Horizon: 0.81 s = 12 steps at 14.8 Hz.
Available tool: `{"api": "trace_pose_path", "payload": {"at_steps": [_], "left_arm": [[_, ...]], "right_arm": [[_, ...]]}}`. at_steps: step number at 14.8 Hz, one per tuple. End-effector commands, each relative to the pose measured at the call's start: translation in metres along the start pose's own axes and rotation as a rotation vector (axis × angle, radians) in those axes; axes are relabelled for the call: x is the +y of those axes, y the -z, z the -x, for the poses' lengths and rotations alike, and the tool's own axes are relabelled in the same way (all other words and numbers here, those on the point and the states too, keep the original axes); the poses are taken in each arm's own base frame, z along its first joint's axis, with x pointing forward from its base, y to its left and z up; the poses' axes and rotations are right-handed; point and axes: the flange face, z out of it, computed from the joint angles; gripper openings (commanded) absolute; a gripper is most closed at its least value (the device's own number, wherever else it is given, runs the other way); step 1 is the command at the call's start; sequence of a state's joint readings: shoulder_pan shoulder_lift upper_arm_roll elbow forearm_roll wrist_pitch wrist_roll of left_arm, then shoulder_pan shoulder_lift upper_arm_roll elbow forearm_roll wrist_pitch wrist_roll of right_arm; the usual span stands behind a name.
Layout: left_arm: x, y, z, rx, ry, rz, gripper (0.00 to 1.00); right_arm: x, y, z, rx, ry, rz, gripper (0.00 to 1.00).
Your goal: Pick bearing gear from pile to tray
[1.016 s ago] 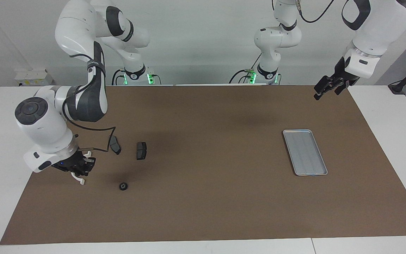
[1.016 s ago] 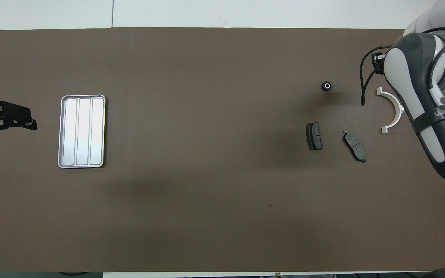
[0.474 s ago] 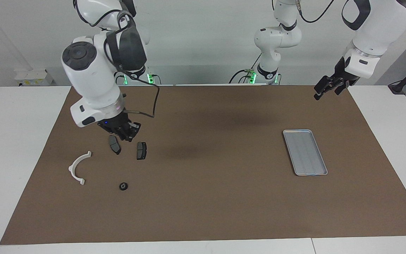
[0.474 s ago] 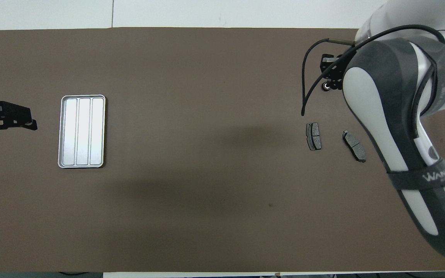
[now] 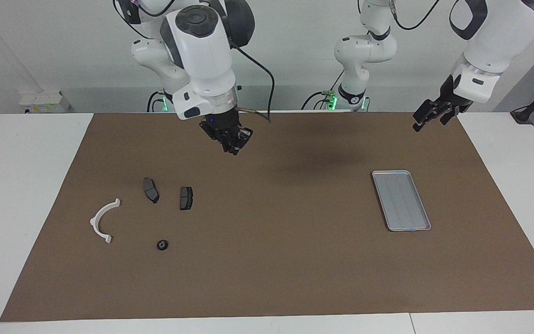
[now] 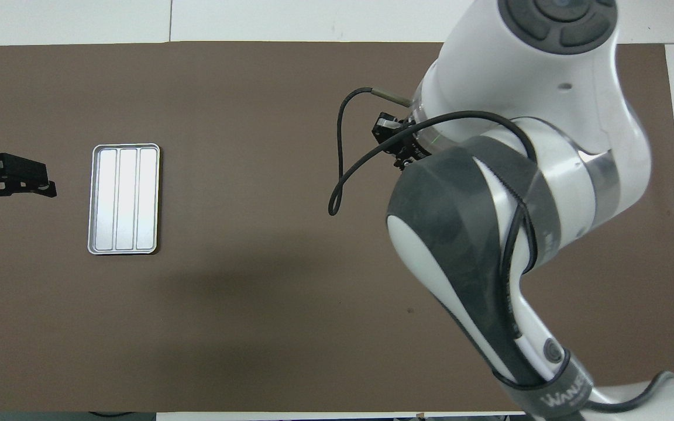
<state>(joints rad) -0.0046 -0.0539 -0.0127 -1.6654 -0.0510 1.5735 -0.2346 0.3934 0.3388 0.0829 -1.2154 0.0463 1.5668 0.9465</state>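
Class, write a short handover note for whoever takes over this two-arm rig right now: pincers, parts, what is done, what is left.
Right pincer: shut, raised over bare brown mat; any held part cannot be made out.
Left pincer: open, empty, waiting.
Pile on the mat: white half-ring bracket, two dark grey brake pads, small black round piece.
Flat silver-grey metal tray: empty.
Done: nothing delivered. Left: bearing gear into tray.

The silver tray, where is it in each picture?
Facing view: the tray lies on the brown mat, toward the left arm's end of the table.
Overhead view: the same tray lies beside the left gripper.
Shared landmark: that waiting left gripper.
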Motion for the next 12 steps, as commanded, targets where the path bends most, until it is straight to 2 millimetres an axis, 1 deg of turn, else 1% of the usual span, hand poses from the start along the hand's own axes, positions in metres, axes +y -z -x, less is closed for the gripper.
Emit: {"api": "trace_pose_path", "payload": {"at_steps": [1, 3, 4, 5, 7, 9, 10, 12], "left_arm": [[-0.003, 0.005, 0.007, -0.005, -0.001, -0.007, 1.00], [-0.007, 0.005, 0.005, -0.002, 0.006, -0.006, 1.00], [-0.007, 0.005, 0.005, 0.001, 0.005, -0.005, 1.00], [-0.006, 0.005, 0.005, 0.001, 0.003, -0.005, 1.00], [-0.006, 0.005, 0.005, -0.002, 0.003, -0.006, 1.00], [-0.004, 0.005, 0.006, -0.005, 0.000, -0.007, 1.00], [-0.003, 0.000, 0.007, -0.011, 0.002, -0.008, 1.00], [-0.006, -0.002, 0.010, -0.012, 0.007, -0.009, 1.00]], "right_arm": [[-0.019, -0.002, 0.033, 0.000, -0.018, -0.005, 0.00], [-0.040, -0.013, 0.057, 0.003, -0.056, -0.016, 0.00], [-0.051, -0.022, 0.072, 0.005, -0.059, -0.015, 0.00], [-0.057, -0.036, 0.080, 0.003, -0.058, -0.008, 0.00], [-0.067, -0.063, 0.094, -0.004, -0.048, 0.004, 0.00], [-0.079, -0.096, 0.104, -0.006, -0.043, 0.015, 0.00], [-0.081, -0.114, 0.110, 0.004, -0.034, 0.022, 0.00], [-0.083, -0.138, 0.115, 0.013, -0.032, 0.015, 0.00]]}}
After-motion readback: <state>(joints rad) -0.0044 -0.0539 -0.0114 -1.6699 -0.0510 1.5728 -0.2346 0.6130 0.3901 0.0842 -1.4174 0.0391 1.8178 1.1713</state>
